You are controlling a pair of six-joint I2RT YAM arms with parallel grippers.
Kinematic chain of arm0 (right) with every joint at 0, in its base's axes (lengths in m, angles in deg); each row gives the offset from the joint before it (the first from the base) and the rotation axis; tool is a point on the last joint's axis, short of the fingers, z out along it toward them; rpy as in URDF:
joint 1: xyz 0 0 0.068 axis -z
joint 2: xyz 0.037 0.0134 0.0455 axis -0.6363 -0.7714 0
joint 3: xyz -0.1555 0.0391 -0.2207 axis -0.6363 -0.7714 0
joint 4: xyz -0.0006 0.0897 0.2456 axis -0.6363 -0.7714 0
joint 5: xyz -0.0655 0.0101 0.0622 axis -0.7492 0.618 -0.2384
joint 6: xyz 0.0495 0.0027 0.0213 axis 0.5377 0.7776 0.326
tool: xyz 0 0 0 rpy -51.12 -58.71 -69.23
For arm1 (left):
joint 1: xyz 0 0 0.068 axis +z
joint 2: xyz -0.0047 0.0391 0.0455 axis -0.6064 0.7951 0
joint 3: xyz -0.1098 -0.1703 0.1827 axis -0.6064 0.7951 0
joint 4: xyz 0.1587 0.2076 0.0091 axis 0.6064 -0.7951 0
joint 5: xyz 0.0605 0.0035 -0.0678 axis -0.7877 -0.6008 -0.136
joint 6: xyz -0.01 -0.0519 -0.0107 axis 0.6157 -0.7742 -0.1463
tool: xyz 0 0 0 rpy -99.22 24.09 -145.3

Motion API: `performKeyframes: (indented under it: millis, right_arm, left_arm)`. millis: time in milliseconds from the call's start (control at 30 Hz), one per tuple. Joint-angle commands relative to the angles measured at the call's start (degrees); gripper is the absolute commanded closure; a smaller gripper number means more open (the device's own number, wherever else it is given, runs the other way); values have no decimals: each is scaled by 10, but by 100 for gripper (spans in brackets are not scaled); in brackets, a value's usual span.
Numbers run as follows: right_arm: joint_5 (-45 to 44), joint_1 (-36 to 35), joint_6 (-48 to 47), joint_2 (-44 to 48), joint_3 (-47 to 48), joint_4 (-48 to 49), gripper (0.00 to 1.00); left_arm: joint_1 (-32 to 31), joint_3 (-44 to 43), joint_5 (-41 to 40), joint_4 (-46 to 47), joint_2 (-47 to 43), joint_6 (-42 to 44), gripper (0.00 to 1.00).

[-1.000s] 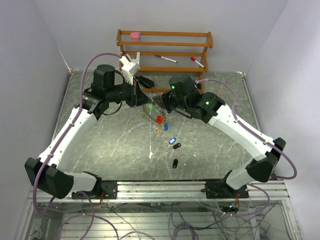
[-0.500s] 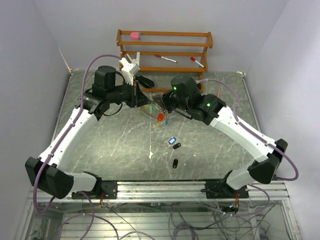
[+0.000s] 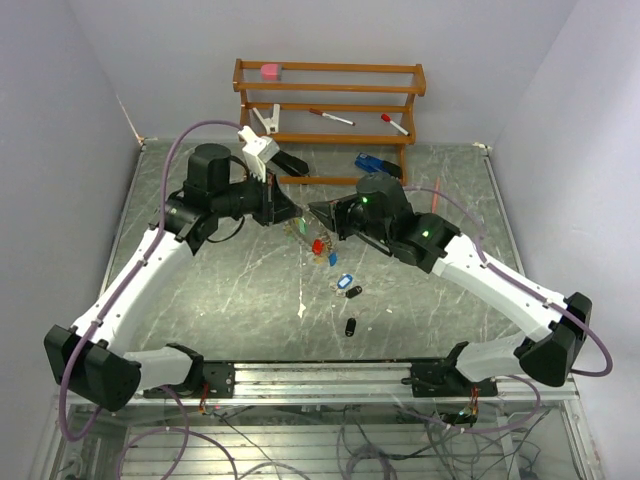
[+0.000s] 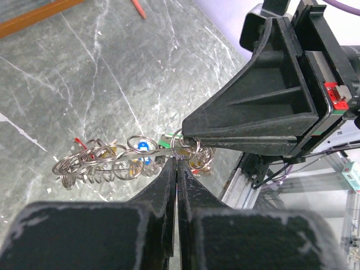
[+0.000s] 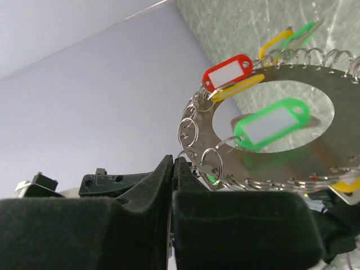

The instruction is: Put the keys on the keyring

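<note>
Arms (image 3: 480,270) shifted; left end effector (image 4: 177,160), right end effector (image 5: 171,162) clench keyring (image 5: 332,147); overhead blurs loops (image 4: 93,163).

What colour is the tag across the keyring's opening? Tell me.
Green tag, white insert; clearest in the right wrist view.

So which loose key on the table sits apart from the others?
The black key lowest in the top view lies alone; the blue key and the other black key lie close together above it.

I've got keyring (image 3: 315,238), silvery w/ red/green/yellow tags, up off counter (image 3: 230,290); blue + 2 black keys (image 3: 354,292) lie loose below.
</note>
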Motion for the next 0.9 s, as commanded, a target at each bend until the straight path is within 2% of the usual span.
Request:
performKeyframes:
  millis: [0,233,467,867]
  right_arm:
    - [16,6,59,20,-16,102,100]
    - [52,6,71,15,-9,115,100]
    - [40,7,90,43,-29,93,100]
    - [53,6,129,65,-108,182,100]
  left_arm:
    - [2,17,-8,20,-23,51,93]
    - [2,80,-19,125,-71,64,93]
    - [2,85,-15,138,-70,80,93]
    - [2,82,22,167,-63,50,90]
